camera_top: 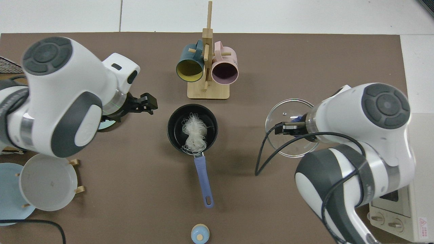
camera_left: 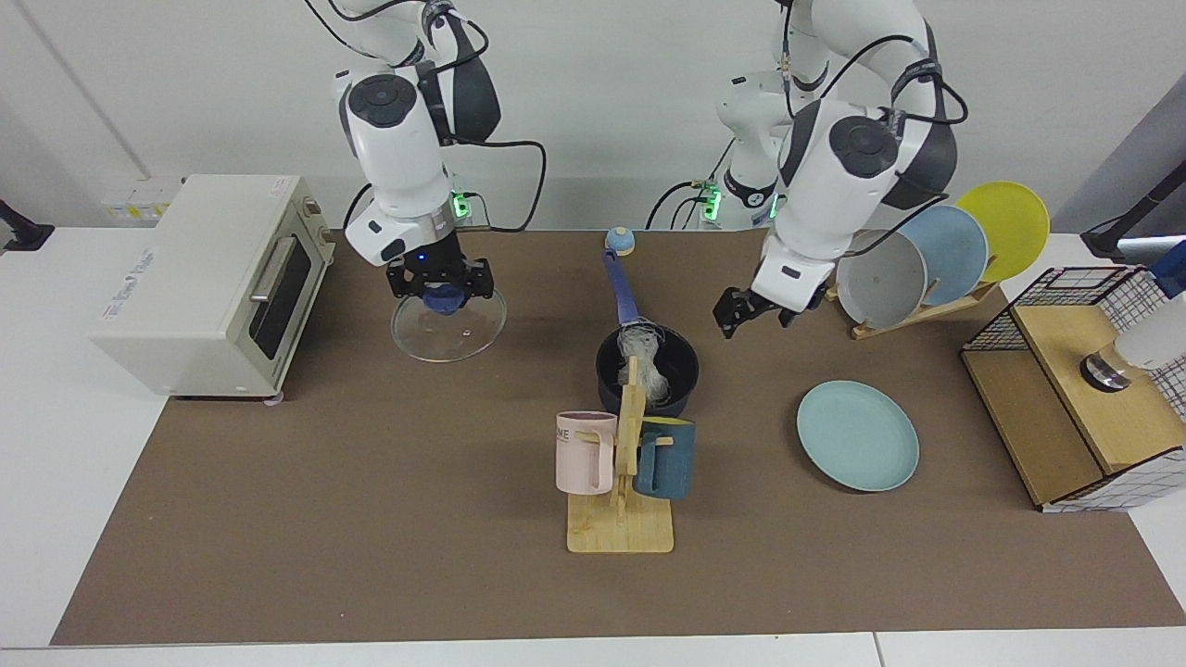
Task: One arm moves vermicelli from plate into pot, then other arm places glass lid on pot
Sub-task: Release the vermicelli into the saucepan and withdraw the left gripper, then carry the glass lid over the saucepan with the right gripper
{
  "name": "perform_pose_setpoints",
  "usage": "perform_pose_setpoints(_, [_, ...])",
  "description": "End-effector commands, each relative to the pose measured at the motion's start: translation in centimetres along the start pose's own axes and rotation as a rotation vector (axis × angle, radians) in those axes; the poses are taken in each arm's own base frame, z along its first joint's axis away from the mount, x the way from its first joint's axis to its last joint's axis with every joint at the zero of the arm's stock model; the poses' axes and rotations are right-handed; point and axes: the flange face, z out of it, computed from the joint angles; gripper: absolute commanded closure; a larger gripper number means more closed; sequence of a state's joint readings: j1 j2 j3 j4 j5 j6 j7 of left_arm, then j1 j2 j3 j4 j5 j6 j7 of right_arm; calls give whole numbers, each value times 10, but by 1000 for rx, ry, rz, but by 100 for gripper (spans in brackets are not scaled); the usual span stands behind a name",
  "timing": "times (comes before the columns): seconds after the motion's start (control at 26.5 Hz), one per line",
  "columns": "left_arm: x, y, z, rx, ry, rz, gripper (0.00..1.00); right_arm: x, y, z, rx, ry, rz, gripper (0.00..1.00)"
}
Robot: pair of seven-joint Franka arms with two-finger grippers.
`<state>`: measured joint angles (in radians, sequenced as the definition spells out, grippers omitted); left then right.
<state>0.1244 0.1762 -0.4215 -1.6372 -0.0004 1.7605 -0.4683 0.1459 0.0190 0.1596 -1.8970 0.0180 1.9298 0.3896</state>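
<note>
Brown matting is covering the desk (camera_left: 371, 556), and I am reading the facing view from left to right. At the far left a white toaster oven (camera_left: 199, 278) is sitting at the mat's edge. Just beside it, my right tool (camera_left: 441, 289) is hanging above the mat with its fingers closed on the blue knob of the glass lid (camera_left: 448, 324); the lid is hanging level beneath the tool, and in the top view it is showing clear of the pot (camera_top: 192, 127). At the centre, the pot is standing on the mat with its long handle pointing toward the arm bases, and the vermicelli (camera_top: 194, 132) is lying inside it, a few strands trailing over the rim by the handle. A wooden mug stand (camera_left: 623, 519) with a pink and a dark blue mug is standing just in front of the pot. Further right, my left tool (camera_left: 744, 313) is hanging in the air between pot and plate rack (camera_left: 913, 310), fingers parted and holding nothing. The plate (camera_left: 858, 435) is lying bare on the mat.
</note>
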Motion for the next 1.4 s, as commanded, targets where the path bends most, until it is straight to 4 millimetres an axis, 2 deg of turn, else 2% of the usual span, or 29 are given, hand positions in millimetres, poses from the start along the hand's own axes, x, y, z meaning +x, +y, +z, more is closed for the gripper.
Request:
perform_pose_setpoints(0.0, [-20, -52, -54, -16, -9, 46, 0, 4, -50, 3, 6, -24, 71, 100])
perform_pose_setpoints(0.08, [-25, -69, -69, -10, -6, 77, 0, 1, -63, 14, -2, -40, 74, 100])
perform_pose_setpoints(0.19, [-34, -95, -87, -1, -8, 87, 0, 3, -93, 17, -5, -40, 76, 100])
perform_pose_setpoints(0.3, [-35, -116, -95, -1, -8, 98, 0, 7, -122, 23, -20, -51, 123, 100])
perform_pose_setpoints(0.42, [-37, -127, -100, 1, -4, 127, 0, 3, -162, 28, -36, -31, 128, 100])
perform_pose_setpoints(0.57, [-38, -129, -99, 15, -15, 130, 0, 3, -192, 33, -16, -27, 163, 100])
perform_pose_setpoints(0.87, [-35, -138, -102, 27, 4, 122, 0, -15, -251, 40, -10, -10, 176, 100])
perform_pose_setpoints(1.02, [-31, -144, -103, 31, 21, 119, 0, -13, -268, 42, -5, -2, 177, 100])
perform_pose_setpoints(1.17, [-31, -145, -103, 32, 18, 115, 0, -18, -282, 59, -18, 11, 170, 100])
perform_pose_setpoints(1.36, [-31, -147, -106, 32, 23, 98, 0, -11, -283, 70, -9, 21, 174, 100])
